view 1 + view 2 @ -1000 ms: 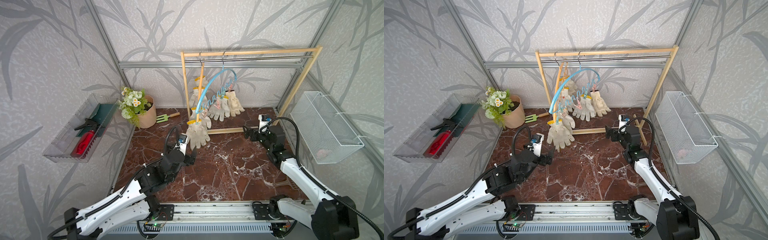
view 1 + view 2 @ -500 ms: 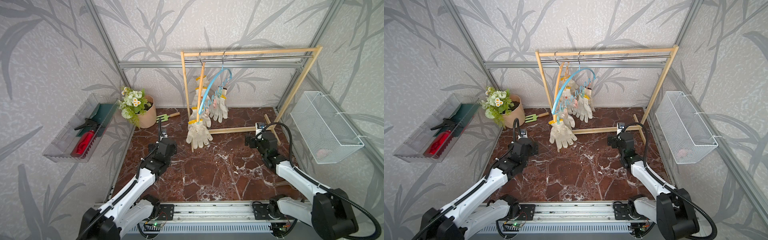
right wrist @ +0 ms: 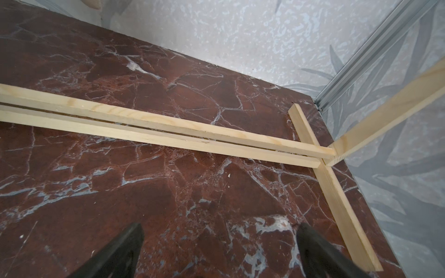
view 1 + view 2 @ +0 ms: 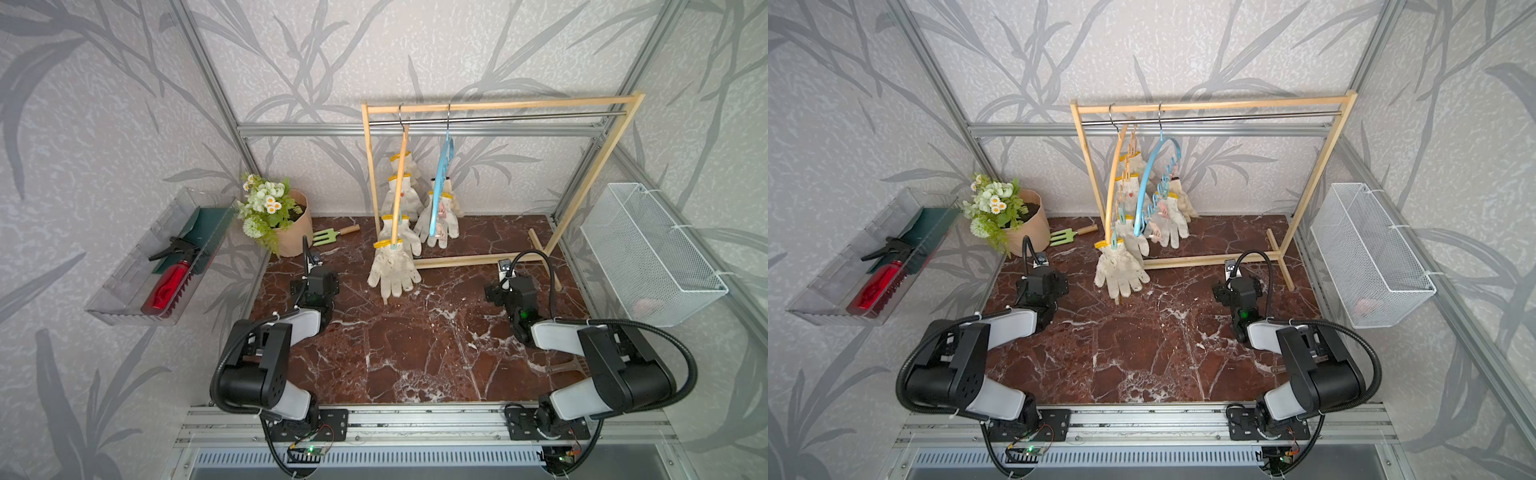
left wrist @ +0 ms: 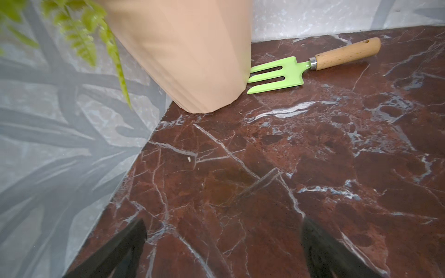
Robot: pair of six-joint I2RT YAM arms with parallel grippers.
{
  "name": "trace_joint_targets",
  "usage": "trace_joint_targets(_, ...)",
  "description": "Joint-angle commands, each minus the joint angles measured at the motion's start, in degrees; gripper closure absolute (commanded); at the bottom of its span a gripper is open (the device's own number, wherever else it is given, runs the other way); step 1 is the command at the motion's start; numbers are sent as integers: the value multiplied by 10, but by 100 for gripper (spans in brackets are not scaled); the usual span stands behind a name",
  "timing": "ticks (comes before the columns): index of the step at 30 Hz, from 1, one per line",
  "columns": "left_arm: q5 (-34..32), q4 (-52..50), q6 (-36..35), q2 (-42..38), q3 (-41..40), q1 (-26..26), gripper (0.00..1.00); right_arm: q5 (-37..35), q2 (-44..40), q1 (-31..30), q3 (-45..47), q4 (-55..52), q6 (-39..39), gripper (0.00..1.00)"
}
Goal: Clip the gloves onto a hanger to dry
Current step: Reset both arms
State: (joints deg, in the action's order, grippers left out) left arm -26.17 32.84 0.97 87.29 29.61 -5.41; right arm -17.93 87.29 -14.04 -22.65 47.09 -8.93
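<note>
The walls are pale grey with big dark leaf shapes. The floor is dark red stone with white cracks. Shiny metal bars run along the walls. A wooden rack stands at the back.

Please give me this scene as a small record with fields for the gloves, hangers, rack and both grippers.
rack: wooden, standing at back of table
orange hanger: hooked on rack rail
blue hanger: hooked on rack rail
gloves: clipped on both hangers, hanging
left gripper: open, empty, near flower pot and garden fork
right gripper: open, empty, near rack foot
</note>
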Motion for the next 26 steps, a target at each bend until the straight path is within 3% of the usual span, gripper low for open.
trace_joint_targets(1, 43, 150, -3, -1, -55, 13, 0, -1, 7, 6, 37, 125, 3, 1)
trace_joint_targets(4, 119, 228, -4, 15, -94, 31, 1, 51, 32, 24, 70, 198, 13, 1)
trace_joint_targets(6, 140, 221, -5, 22, -88, 37, 1, 66, 71, 27, 93, 296, 3, 0)
trace_joint_targets(10, 111, 224, 5, 27, -85, 40, 1, 62, 62, 27, 87, 268, 7, 1)
trace_joint_targets(14, 108, 225, 5, 26, -85, 40, 1, 37, 46, 32, 32, 143, 24, 1)
trace_joint_targets(26, 109, 227, 5, 26, -87, 40, 1, 38, 46, 34, 33, 148, 25, 1)
